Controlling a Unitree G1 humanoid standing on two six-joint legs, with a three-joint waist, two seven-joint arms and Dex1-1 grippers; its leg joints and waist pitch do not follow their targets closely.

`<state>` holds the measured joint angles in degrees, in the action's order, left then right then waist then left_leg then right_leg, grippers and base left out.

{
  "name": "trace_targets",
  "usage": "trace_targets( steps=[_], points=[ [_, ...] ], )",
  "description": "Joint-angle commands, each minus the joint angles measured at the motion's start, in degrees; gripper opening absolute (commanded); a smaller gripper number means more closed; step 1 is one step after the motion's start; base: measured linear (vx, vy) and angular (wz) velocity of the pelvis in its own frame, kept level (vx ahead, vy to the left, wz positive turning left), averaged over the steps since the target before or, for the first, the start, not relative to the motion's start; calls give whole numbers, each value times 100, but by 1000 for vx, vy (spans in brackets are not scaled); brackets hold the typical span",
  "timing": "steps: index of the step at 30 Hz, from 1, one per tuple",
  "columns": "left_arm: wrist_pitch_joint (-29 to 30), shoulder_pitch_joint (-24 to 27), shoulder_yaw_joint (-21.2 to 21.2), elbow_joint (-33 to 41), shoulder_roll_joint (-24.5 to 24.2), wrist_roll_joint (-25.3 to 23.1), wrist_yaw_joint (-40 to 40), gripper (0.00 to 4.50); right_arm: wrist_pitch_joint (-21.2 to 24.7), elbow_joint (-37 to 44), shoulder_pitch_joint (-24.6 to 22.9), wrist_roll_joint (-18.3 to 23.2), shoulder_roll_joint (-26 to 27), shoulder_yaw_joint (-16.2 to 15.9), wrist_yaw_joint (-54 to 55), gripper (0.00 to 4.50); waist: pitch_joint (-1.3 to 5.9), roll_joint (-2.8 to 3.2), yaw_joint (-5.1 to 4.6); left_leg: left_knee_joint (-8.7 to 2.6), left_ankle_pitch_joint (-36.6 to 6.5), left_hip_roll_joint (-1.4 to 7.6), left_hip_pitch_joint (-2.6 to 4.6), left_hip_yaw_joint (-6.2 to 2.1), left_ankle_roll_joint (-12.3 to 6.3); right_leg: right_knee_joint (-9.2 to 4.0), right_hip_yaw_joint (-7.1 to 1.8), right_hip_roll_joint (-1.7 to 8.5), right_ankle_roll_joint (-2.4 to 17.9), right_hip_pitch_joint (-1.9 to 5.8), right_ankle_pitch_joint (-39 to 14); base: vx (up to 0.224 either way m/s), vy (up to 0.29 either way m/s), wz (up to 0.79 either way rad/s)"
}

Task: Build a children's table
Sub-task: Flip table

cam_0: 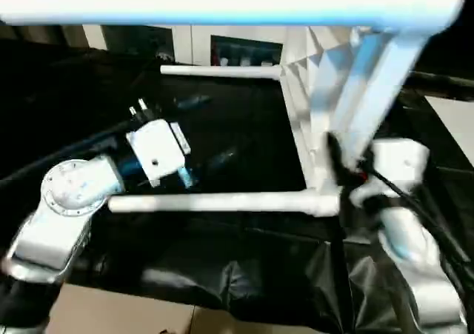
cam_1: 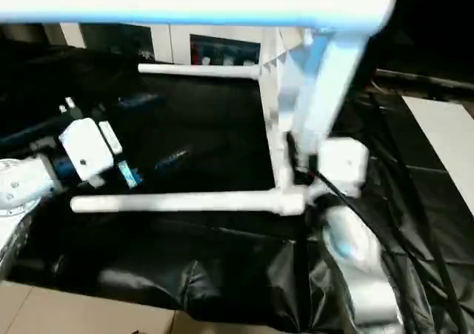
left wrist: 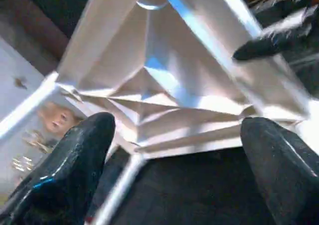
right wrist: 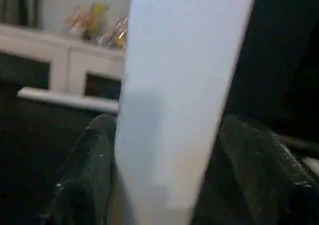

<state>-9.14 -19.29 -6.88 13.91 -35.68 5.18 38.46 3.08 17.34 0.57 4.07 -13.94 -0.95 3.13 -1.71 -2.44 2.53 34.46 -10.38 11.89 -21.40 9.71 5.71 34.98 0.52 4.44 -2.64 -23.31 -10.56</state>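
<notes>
Presently we see the children's table tipped on its side on the black-covered desk, its top standing on edge near the middle-right of the head views and the ribbed underside facing the robot's left.

Left: the left pincer hovers over the desk, clear of every white part. In the left wrist view its two black fingers stand wide apart with nothing between them, pointing toward the ribbed underside.

Centre: two fitted legs run level from the top toward the robot's left, a near leg low over the desk and a far leg behind it. A third leg crosses the upper edge of the view, also level. The legs' long axes thus lie left to right, while the top's long edge runs away from the camera.

Right: the right pincer sits at the near corner of the top. In the right wrist view the top's flat white edge stands between its fingers; we cannot tell whether they press it or have let go.

We judge that the assembly is near its end: the legs appear seated, and the step in hand is handling the table as a whole. The next move calls for a firm two-sided hold and a quarter turn to bring the legs downward, keeping the near leg from dragging on the black cover.
</notes>
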Motion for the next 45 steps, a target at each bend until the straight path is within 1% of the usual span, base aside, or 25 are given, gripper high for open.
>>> trace_targets(
  steps=[1, 3, 4, 5, 6, 7, 9, 10, 11, 13, 14, 15, 20, 22, 25, 27, 33, 34, 35, 36, 38, 40, 41, 42, 45],
  points=[
    [-306, -233, 151, -55, 25, -104, -63, 450, -429, 91, -52, -157, -96, 247, 36, 358, 252, 103, -1, -493, -1983, 9, 82, 7, 343, -376, -92, 92, 450, 148, -1305, 0, 0, 0],
    [-694, -367, 199, -156, -25, -493, -350, 450, -547, 172, -89, -206, -129, 306, 15, 358, 251, 108, -5, -494, -2032, 9, 79, 3, 321, -375, -87, 89, 484, 152, -1270, 0, 0, 0],
    [-809, -410, 222, -227, -17, -508, -367, 450, -628, 183, -95, -198, -133, 330, -18, 358, 242, 150, -4, -500, -2061, 6, 78, -6, 316, -372, -85, 88, 492, 158, -1279, 0, 0, 0],
    [-970, -437, 249, -272, -56, -710, -512, 450, -706, 242, -109, -151, -149, 327, -112, 358, 249, 158, -17, -493, -2067, 7, 85, -7, 310, -366, -85, 91, 506, 158, -1253, 0, 0, 0],
    [-1024, -457, 228, -381, -103, -840, -547, 450, -772, 234, -127, -51, -232, 123, -449, 358, 240, 168, -25, -492, -2147, 6, 82, -8, 288, -376, -85, 93, 507, 156, -1332, 0, 0, 0],
    [-1046, -464, 192, -442, -141, -948, -569, 450, -768, 217, -147, -87, -338, -78, -657, 358, 241, 147, -35, -491, -2200, 4, 83, -5, 250, -390, -80, 82, 505, 158, -1392, 0, 0, 0],
    [-1136, -475, 164, -511, -161, -1069, -615, 450, -902, 189, -188, -152, -443, -316, -880, 358, 225, 138, -38, -490, -2219, 5, 70, -2, 203, -400, -94, 98, 500, 162, -1546, 0, 0, 0],
    [-1270, -491, 180, -582, -141, -1130, -640, 450, -1060, 152, -206, -204, -449, -380, -940, 358, 230, 193, -38, -492, -2240, 8, 71, -14, 210, -416, -93, 112, 530, 156, -1623, 0, 0, 0],
    [-1342, -507, 215, -624, -61, -1074, -655, 450, -1064, 139, -253, -186, -437, -484, -1043, 358, 230, 176, -47, -489, -2235, 8, 63, -13, 209, -416, -92, 114, 540, 161, -1640, 0, 0, 0],
    [-1510, -588, 207, -710, 83, -976, -607, 450, -1103, 184, -376, -32, -346, -729, -1312, 358, 228, 197, -51, -500, -2309, 20, 68, -25, 194, -410, -91, 117, 657, 150, -1641, 0, 0, 0],
    [-1576, -608, 201, -709, 99, -999, -627, 450, -1190, 209, -397, -84, -366, -795, -1356, 378, 227, 195, -59, -502, -2335, 18, 62, -26, 175, -413, -87, 112, 681, 152, -1642, 0, 0, 0],
    [-1635, -627, 205, -699, 117, -1017, -661, 450, -1281, 227, -409, -172, -398, -846, -1366, 378, 231, 199, -53, -501, -2359, 26, 68, -29, 166, -410, -87, 114, 708, 150, -1615, 0, 0, 0],
    [-1956, -789, 281, -715, 136, -1236, -997, 450, -1501, 203, -415, -368, -398, -827, -1314, 415, 217, 188, -42, -504, -2379, 30, 67, -24, 140, -415, -90, 112, 708, 147, -1636, 0, 0, 0],
    [-2273, -925, 502, -749, 138, -1401, -1262, 450, -1600, 252, -420, -472, -423, -750, -1294, 437, 223, 188, -36, -494, -2321, 24, 73, -19, 141, -412, -90, 107, 691, 148, -1573, 0, 0, 0],
    [-2576, -970, 687, -813, 128, -1444, -1333, 450, -1674, 293, -389, -540, -467, -739, -1391, 444, 228, 190, -31, -494, -2259, 26, 67, -25, 141, -399, -87, 112, 703, 164, -1483, 0, 0, 0],
    [-2841, -920, 806, -821, 134, -1395, -1398, 450, -1820, 299, -406, -539, -518, -760, -1493, 444, 227, 214, -27, -494, -2250, 27, 68, -27, 139, -391, -89, 116, 718, 161, -1421, 0, 0, 0],
    [-3101, -946, 978, -915, 13, -1937, -1857, 450, -1462, 189, -273, -478, -601, -1198, -1979, 444, 222, 198, -44, -492, -2370, 31, 68, -35, 92, -383, -79, 103, 732, 163, -1486, 0, 0, 0],
    [-3168, -976, 1082, -1006, -49, -2338, -2060, 450, -1143, 221, -202, -277, -608, -1465, -2315, 444, 218, 204, -50, -494, -2395, 31, 72, -38, 95, -391, -80, 108, 714, 157, -1567, 0, 0, 0],
    [-3168, -976, 1082, -1006, -49, -2338, -2060, 450, -1143, 221, -202, -277, -608, -1465, -2315, 444, 217, 208, -57, -493, -2419, 36, 71, -47, 89, -396, -82, 112, 693, 156, -1620, 0, 0, 0],
    [-3170, -1000, 1196, -1119, -78, -2546, -2201, 450, -971, 238, -146, -245, -642, -1643, -2517, 444, 219, 212, -45, -488, -2413, 38, 80, -46, 97, -400, -87, 120, 691, 143, -1639, 0, 0, 0],
    [-3123, -1036, 1305, -1194, -115, -2806, -2364, 450, -807, 228, -128, -121, -657, -1691, -2660, 444, 221, 194, -52, -489, -2383, 36, 70, -45, 101, -396, -86, 109, 696, 149, -1603, 0, 0, 0],
    [-2945, -1102, 1449, -1332, -252, -3212, -2628, 450, -642, 195, -101, 19, -641, -1699, -2773, 444, 223, 209, -42, -484, -2376, 35, 80, -55, 116, -383, -85, 111, 710, 138, -1581, 0, 0, 0],
    [-2870, -1121, 1476, -1412, -322, -3314, -2697, 450, -671, 165, -78, -17, -629, -1690, -2763, 444, 220, 216, -34, -487, -2391, 37, 85, -60, 135, -386, -84, 114, 717, 127, -1585, 0, 0, 0],
    [-2834, -1131, 1490, -1493, -398, -3425, -2782, 450, -700, 134, -50, -76, -609, -1674, -2744, 444, 221, 200, -32, -487, -2381, 33, 85, -61, 144, -382, -83, 117, 719, 128, -1584, 0, 0, 0],
    [-2764, -1136, 1569, -1565, -483, -3626, -2980, 450, -667, 66, 7, -87, -564, -1674, -2740, 444, 233, 213, -21, -487, -2270, 35, 80, -67, 156, -361, -85, 122, 777, 138, -1381, 0, 0, 0]
  ],
)
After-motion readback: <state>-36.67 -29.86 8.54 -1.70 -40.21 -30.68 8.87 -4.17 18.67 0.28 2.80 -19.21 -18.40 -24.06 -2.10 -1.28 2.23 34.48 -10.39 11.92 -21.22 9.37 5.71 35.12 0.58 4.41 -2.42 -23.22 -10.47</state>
